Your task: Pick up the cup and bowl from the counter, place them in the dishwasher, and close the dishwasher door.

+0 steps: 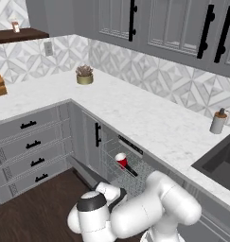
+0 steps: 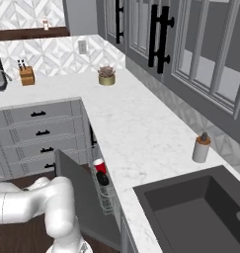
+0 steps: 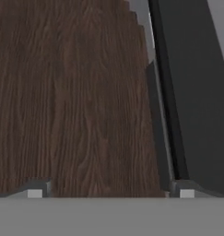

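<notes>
Claw [image 3: 111,189] spread wide, nothing between its tips; in the hand view the two dark finger tips [image 3: 36,188] stand far apart at the bottom edge, over dark wood floor [image 3: 72,92]. Right tip sits close to the edge of a dark grey panel [image 3: 191,92] running up the right side of that view; can't tell whether it touches. Arm [image 1: 149,212] is folded low in front of the cabinets, its forearm reaching down and left in the left base view. Dishwasher door [image 2: 77,192] partly open, tilted out from the cabinet line, hinged low. Behind it the dishwasher [image 1: 130,163] with its grey wire rack [image 2: 105,195] showing. The cup [image 1: 121,160] is in the rack, red with white rim, lying tilted. The bowl [image 2: 102,179], dark and round, is just beside and below the cup in the same rack; touching it, as far as can be seen. Above, the bench [image 1: 149,120], white marble-look, runs in an L. On it: a small potted plant [image 1: 84,74] near the corner by the wall, a grey soap dispenser [image 1: 218,121] near the dark sink [image 2: 195,212], a knife block [image 2: 26,74] on the far left stretch. Grey drawers [image 1: 31,144] with black handles stand left of the dishwasher.
</notes>
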Available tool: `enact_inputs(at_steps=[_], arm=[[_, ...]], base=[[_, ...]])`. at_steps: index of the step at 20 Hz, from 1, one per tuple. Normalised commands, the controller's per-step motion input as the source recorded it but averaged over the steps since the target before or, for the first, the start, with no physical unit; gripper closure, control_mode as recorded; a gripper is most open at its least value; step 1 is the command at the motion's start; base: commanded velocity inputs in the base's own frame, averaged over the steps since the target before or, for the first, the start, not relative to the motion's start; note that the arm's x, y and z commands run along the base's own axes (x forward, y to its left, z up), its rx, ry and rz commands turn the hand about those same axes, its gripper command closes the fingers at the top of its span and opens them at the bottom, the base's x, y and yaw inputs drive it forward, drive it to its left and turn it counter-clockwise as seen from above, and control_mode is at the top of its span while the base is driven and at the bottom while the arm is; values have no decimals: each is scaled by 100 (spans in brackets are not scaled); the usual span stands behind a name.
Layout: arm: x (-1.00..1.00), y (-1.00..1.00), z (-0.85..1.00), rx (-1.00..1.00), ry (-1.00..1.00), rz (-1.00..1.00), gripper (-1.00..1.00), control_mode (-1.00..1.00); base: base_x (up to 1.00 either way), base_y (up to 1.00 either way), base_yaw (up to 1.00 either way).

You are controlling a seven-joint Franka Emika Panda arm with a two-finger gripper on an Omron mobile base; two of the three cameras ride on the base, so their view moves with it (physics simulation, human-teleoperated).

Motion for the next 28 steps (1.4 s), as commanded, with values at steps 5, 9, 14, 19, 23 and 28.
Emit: enact_inputs(at_steps=[5, 9, 14, 19, 23, 28], arm=[[66, -56, 0, -15, -5, -48, -100, -100], [98, -35, -26, -14, 0, -44, -100, -100], [100, -28, -61, -17, 2, -36, -100, -100], [100, -53, -78, -17, 5, -31, -100, -100], [100, -64, -70, -18, -1, -30, -100, -100], [88, -66, -50, -28, -10, -38, -100, -100]], base=[[0, 0, 0], [0, 0, 0], [0, 0, 0], [0, 0, 0], [0, 0, 0], [0, 0, 0]])
